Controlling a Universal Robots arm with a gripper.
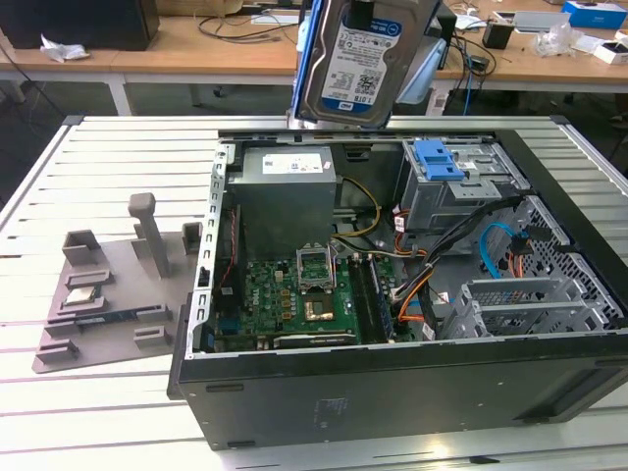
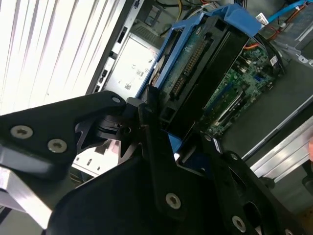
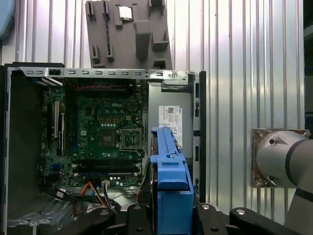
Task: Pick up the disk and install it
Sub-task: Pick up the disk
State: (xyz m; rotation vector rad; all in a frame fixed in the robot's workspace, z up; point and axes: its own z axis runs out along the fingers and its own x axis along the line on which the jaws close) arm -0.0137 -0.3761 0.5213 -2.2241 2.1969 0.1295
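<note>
in the exterior view i see the disk (image 1: 365, 61) up in the air, label side to the camera, above the open computer case (image 1: 392, 392). the case sits on the slatted bench (image 1: 98, 157), and a grey tray (image 1: 108, 285) lies beside it on the exterior view's left.

in the second wrist view the jaws are closed tight on the disk, pinching its blue rail (image 2: 234, 19) from both sides. the green board (image 2: 244, 73) lies below.

in the first wrist view the disk stands on edge between the jaws, over the grey power box (image 3: 168, 117).
</note>
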